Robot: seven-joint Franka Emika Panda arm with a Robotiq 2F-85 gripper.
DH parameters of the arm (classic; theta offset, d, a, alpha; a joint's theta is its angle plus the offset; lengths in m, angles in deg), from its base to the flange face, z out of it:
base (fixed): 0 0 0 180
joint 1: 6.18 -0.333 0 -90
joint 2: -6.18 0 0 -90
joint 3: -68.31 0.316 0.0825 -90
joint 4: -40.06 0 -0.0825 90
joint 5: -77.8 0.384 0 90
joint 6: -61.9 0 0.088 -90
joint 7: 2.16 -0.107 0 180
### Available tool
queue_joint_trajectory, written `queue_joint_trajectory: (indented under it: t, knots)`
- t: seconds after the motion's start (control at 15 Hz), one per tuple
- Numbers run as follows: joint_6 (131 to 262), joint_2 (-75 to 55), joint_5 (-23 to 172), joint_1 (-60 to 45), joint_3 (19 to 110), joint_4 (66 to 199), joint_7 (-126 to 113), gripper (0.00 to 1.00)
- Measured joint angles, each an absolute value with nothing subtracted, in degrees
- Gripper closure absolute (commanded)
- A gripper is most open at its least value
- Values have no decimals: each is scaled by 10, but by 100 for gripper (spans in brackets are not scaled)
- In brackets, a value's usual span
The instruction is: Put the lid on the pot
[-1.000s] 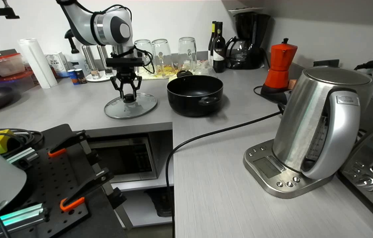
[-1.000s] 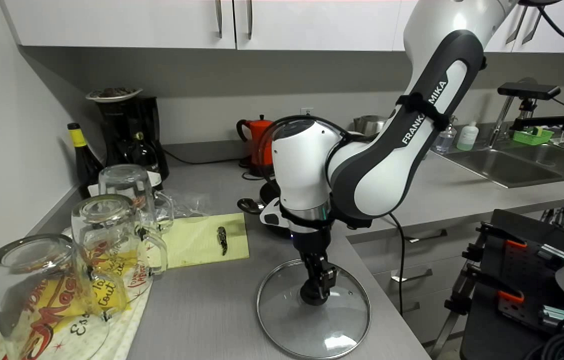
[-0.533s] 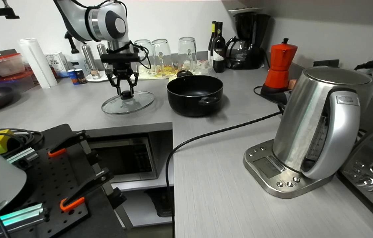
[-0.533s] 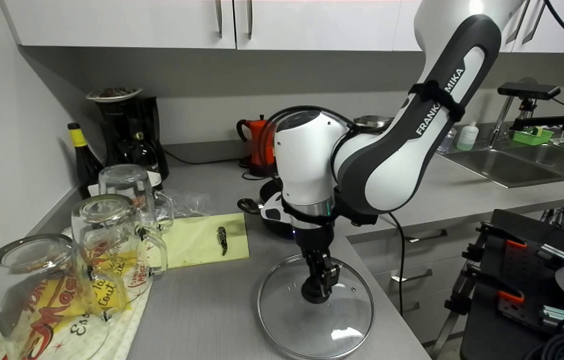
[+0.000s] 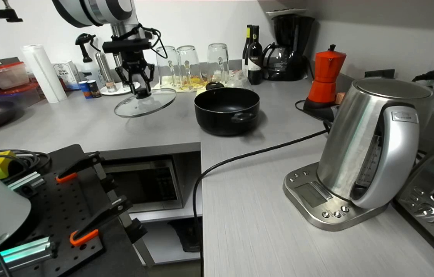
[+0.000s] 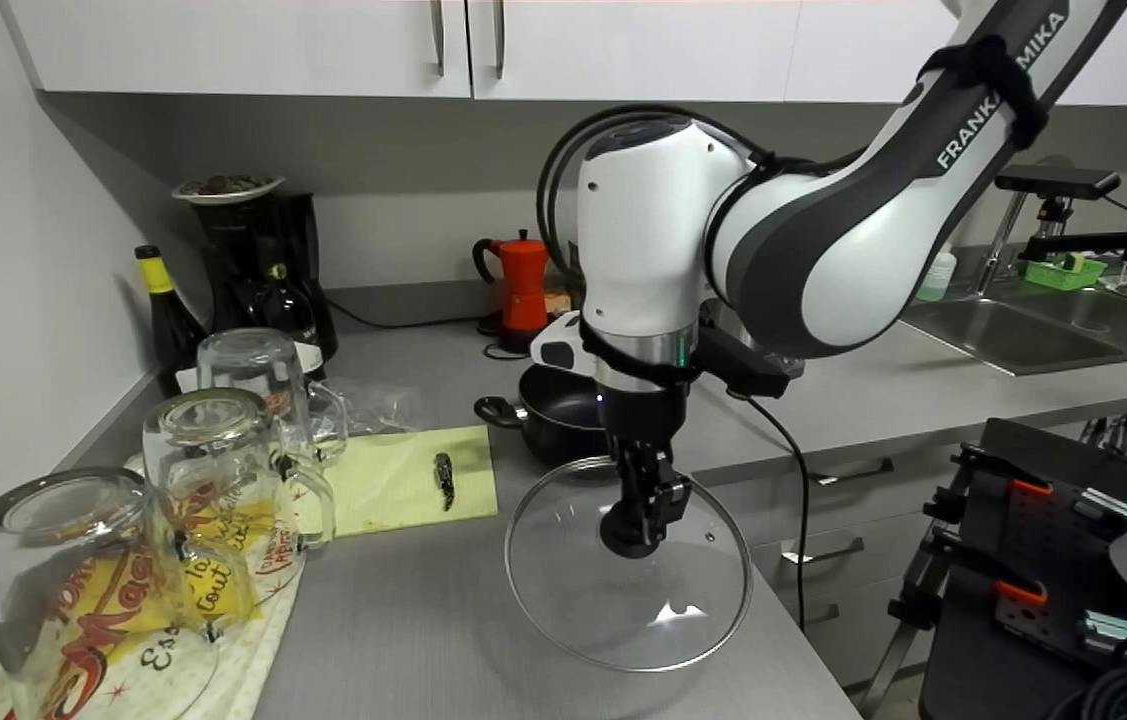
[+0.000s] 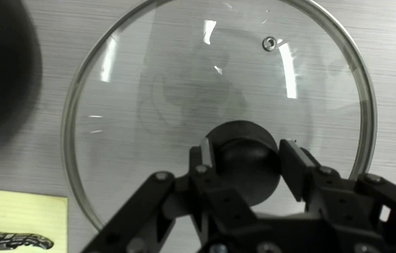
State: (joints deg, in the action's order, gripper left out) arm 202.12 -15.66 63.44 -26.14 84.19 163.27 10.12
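Nr uncovered blk pot [image 5: 220, 122], pincer [image 7: 248, 160] holds lid [image 6: 629, 585] abv counter [image 6: 403, 620]

The counter [image 5: 247, 215] holds the pot [image 5: 224, 119], near it a yellow cloth [image 6: 383, 485], maybe paper, and farther off a coffee maker [image 5: 294, 46].

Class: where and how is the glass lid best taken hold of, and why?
Probably by the dark centre knob, from above, pinching its opposite sides: it stands up from the middle of the broad, round lid, which otherwise offers little to pinch. The hand grips it so.
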Motion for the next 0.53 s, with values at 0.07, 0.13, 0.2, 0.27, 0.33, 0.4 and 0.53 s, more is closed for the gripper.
queue_joint_trajectory:
  t: [0.07, 0.13, 0.2, 0.27, 0.33, 0.4, 0.53]
  knots:
    - [2020, -148, 636, -258, 841, 1636, 98, 76]
    - [2020, -142, 637, -254, 839, 1639, 95, 76]
    - [2019, -136, 640, -248, 837, 1640, 92, 76]
    - [2019, -131, 644, -241, 834, 1642, 91, 76]
    - [2018, -128, 648, -232, 832, 1643, 91, 76]
    - [2018, -124, 652, -222, 829, 1644, 91, 76]
    - [2018, -117, 662, -202, 823, 1644, 91, 76]
